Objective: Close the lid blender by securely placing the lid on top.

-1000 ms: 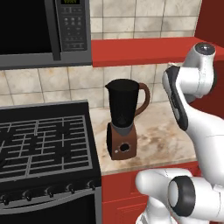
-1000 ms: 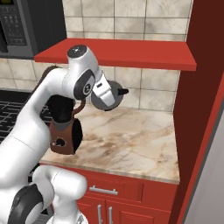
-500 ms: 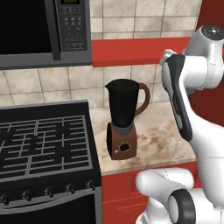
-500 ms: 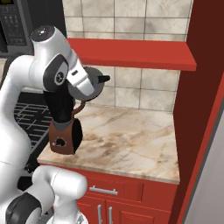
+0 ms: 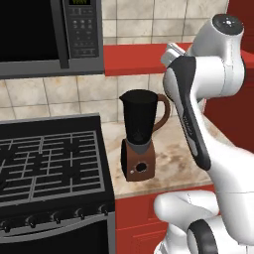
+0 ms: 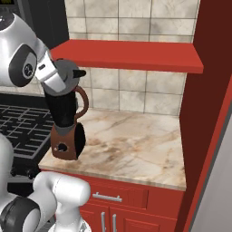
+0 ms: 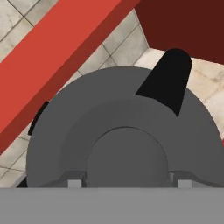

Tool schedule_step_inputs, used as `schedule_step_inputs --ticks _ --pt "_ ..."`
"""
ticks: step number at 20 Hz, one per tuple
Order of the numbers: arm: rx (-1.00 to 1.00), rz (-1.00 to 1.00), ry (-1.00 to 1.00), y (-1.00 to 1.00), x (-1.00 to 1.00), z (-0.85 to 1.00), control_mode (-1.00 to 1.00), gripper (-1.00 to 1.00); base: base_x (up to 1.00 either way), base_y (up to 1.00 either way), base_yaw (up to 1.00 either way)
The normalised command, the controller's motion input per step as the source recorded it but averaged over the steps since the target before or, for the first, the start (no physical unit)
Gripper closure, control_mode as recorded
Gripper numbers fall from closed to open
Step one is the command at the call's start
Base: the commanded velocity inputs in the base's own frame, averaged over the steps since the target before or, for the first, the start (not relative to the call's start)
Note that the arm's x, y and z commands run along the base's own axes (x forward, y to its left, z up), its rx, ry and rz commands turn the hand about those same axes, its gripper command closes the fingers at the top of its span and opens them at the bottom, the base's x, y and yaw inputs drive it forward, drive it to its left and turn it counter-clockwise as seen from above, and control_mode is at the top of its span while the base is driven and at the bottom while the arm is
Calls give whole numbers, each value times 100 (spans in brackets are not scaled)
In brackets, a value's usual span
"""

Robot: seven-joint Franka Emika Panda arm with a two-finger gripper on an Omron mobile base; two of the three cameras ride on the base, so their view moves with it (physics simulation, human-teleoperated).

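**Lid carried towards the blender jar, not yet seated**

The small round dark grey lid (image 6: pixel 69 72) is held at the end of the white arm's two-finger gripper (image 7: pixel 127 183), still above and to the right of the mouth of the tall black tapered blender (image 6: pixel 65 122), which stands on its brown base near the front left corner of the marbled beige counter (image 6: pixel 131 145). In the right base view the lid sits tilted, its black tab pointing toward 3 o'clock, and appears close over the jar's rim; the left base view shows it is not yet over the mouth. In the hand view the lid's grey disc is seen face-on, its black tab at about 1 o'clock, with the red shelf (image 6: pixel 131 54) running behind it at 10 o'clock. The jaws are judged to be clamped on the lid's raised centre, since the lid hangs there with nothing else under it, though the finger tips themselves are barely seen.

For the step to be done well, the lid should be levelled before it is lowered, centred over the open mouth, and pressed straight down until it is seated all round; a tilted descent would likely leave one edge riding on the rim or nudge the jar on its base.

The arm is folded high, its upper link bent over the blender from the 3 o'clock side in the left base view, the wrist angled downward beneath the shelf.
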Motion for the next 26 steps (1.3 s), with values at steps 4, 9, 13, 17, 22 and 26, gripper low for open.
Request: schedule_step_inputs --ticks 4,9,13,17,22,26 --pt "13 6 0 37 20 1 -100 100 0 0 0" --pt "5 0 0 47 50 0 -100 100 0 0 0" --pt "5 0 1 39 53 0 -100 100 0 0 0" --pt "7 -1 7 6 50 0 -100 100 0 0 0" --pt "8 -3 11 0 36 -8 -100 100 0 0 0" --pt "4 0 13 11 14 -25 -100 100 0 0 0"
